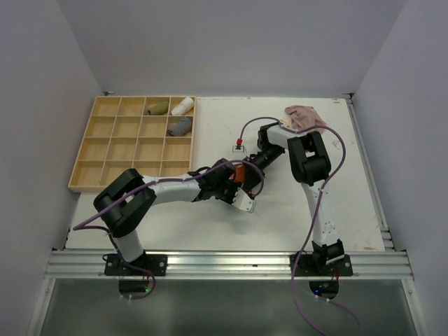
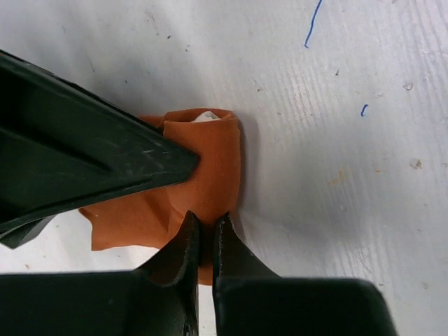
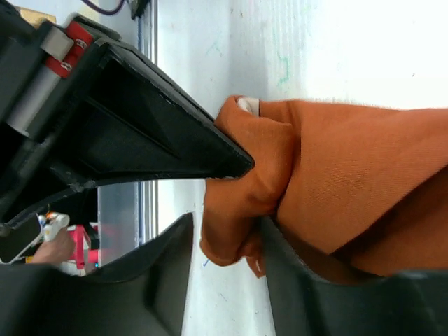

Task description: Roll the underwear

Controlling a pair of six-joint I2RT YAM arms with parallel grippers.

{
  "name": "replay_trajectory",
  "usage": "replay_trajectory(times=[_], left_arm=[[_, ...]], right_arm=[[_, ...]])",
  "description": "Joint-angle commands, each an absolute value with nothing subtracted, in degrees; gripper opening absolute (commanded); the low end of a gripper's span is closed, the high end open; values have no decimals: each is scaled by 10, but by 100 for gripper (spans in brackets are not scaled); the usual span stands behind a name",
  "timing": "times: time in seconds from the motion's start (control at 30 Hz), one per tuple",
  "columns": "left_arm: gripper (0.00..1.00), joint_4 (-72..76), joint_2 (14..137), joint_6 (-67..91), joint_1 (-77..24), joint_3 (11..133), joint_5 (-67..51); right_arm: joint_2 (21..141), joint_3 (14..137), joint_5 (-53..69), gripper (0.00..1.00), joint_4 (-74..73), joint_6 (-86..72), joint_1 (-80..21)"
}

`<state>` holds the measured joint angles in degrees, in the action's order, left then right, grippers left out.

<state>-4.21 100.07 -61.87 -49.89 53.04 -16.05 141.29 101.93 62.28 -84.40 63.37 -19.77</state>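
The rust-orange underwear (image 1: 240,173) lies bunched on the white table at the centre, between both grippers. In the left wrist view my left gripper (image 2: 206,234) is shut on the near edge of the rust-orange underwear (image 2: 210,168), with the cloth pinched between its jaws. My right gripper (image 3: 224,241) stands open around a fold of the same garment (image 3: 336,175); its right finger touches the cloth, and a gap shows by its left finger. The left gripper's finger crosses the right wrist view from the upper left. The pale beige-pink underwear (image 1: 304,117) lies crumpled at the back right.
A wooden compartment tray (image 1: 105,143) sits at the back left. It holds an olive roll (image 1: 157,107), a white roll (image 1: 183,106) and a grey roll (image 1: 180,127). The right arm's cable (image 1: 336,150) loops over the right side of the table.
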Motion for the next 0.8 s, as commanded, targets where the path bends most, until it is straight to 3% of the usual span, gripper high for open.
replay_trajectory(times=[0.0, 0.03, 0.1, 0.13, 0.17, 0.27, 0.4, 0.53, 0.63, 0.77], left_arm=[[0, -149, 1023, -594, -502, 563, -208], [0, -169, 1024, -592, -501, 568, -216], [0, -217, 1027, -571, -501, 576, -232], [0, -233, 1030, -565, -499, 579, -242], [0, -249, 1033, -558, -498, 584, -251], [0, -286, 1055, -514, -491, 605, -271], [0, -346, 1111, -463, -472, 669, -296], [0, -404, 1183, -436, -440, 743, -315], [0, -451, 1248, -408, -417, 813, -330], [0, -507, 1321, -389, -394, 898, -354]], right_arm=[[1385, 1053, 563, 52, -900, 629, -186], [1376, 1062, 543, 64, -893, 616, -178], [1354, 1097, 515, 71, -871, 565, -150], [1328, 1107, 492, 82, -864, 542, -137], [1310, 1116, 472, 84, -847, 519, -124], [1229, 1134, 420, 86, -771, 467, -69], [1097, 1104, 325, 99, -596, 391, -5], [966, 1007, 224, 99, -440, 338, -2], [852, 904, 227, 99, -372, 378, -3], [748, 826, 295, 99, -451, 546, -7]])
